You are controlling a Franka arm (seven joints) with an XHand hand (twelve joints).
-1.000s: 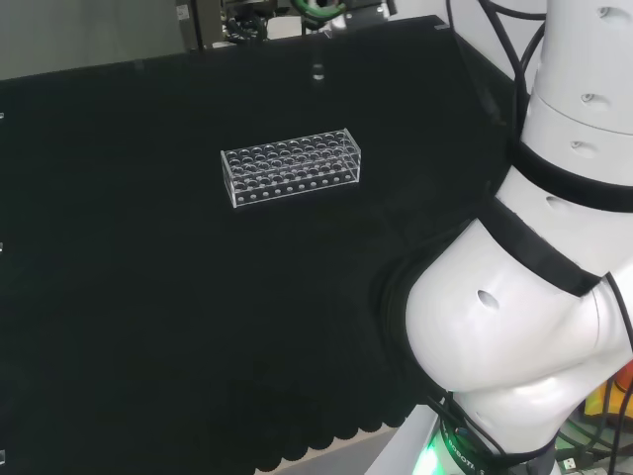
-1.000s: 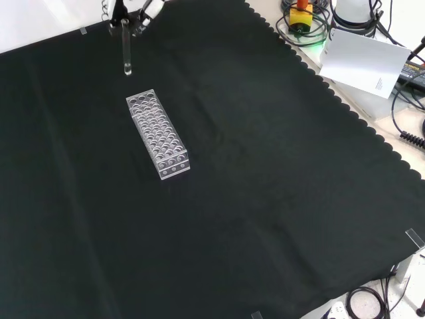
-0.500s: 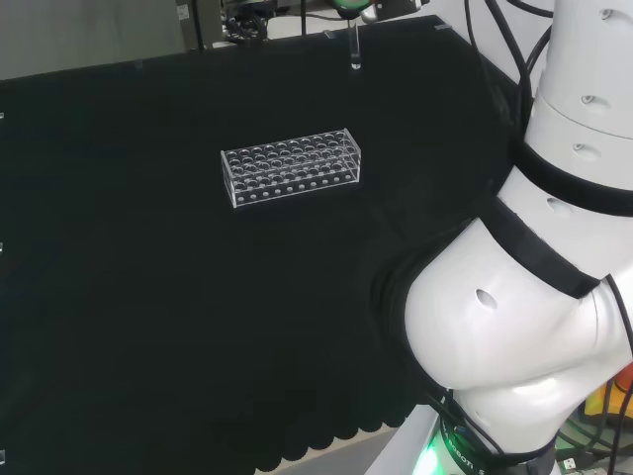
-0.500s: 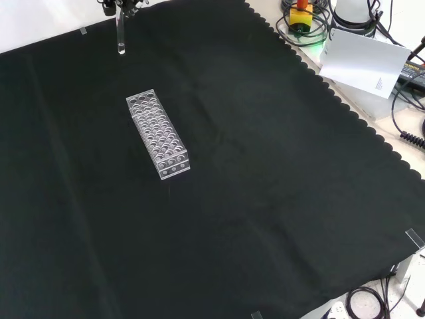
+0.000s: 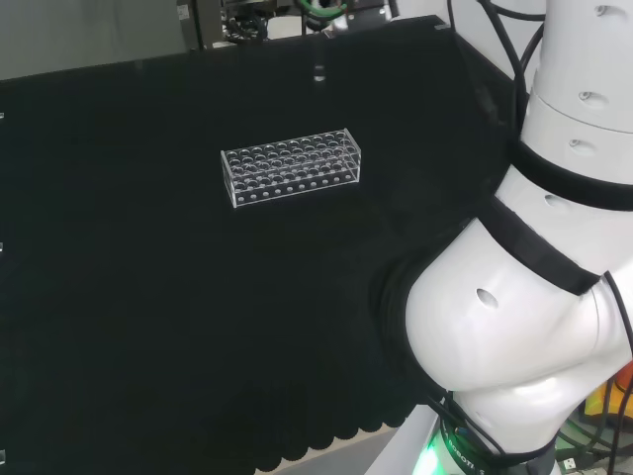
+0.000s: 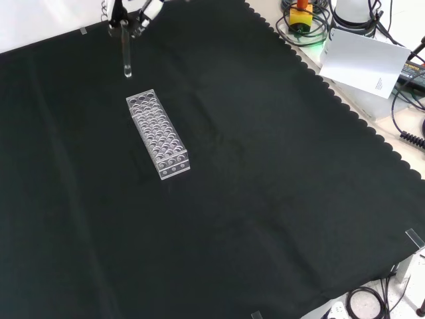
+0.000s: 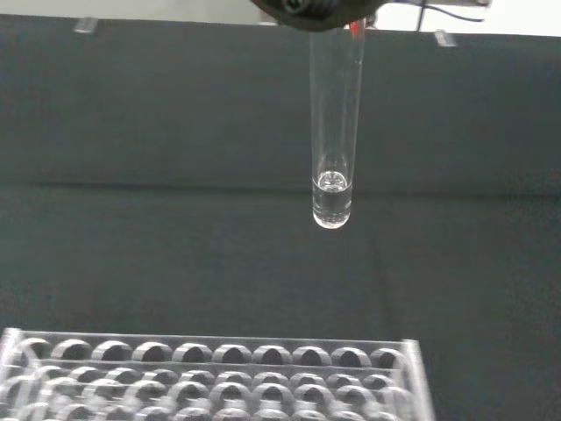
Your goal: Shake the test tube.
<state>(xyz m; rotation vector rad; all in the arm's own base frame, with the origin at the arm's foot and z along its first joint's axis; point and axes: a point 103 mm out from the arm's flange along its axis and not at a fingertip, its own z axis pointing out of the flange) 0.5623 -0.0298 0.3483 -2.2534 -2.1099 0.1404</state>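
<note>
A clear test tube (image 6: 126, 53) hangs upright above the black cloth, its top pinched in the hand (image 6: 137, 16) at the front view's upper edge. The wrist view shows the test tube (image 7: 333, 132) close up, with a small amount of clear liquid (image 7: 332, 207) at its rounded bottom. A clear plastic tube rack (image 6: 158, 134) with many empty holes lies on the cloth just in front of and below the tube. In the head view the tube's tip (image 5: 318, 71) hovers beyond the rack (image 5: 292, 166). The rack's near rows (image 7: 210, 381) appear below the tube in the wrist view.
The arm's white links (image 5: 534, 297) stand at the head view's right. Off the cloth's scalloped edge in the front view lie a white sheet (image 6: 365, 63), cables and a yellow and red item (image 6: 302, 13). Black cloth (image 6: 265, 199) surrounds the rack.
Half a second ago the tube was higher and farther right in the head view; it has swung back left and down to where it was a second ago. The rack has not moved.
</note>
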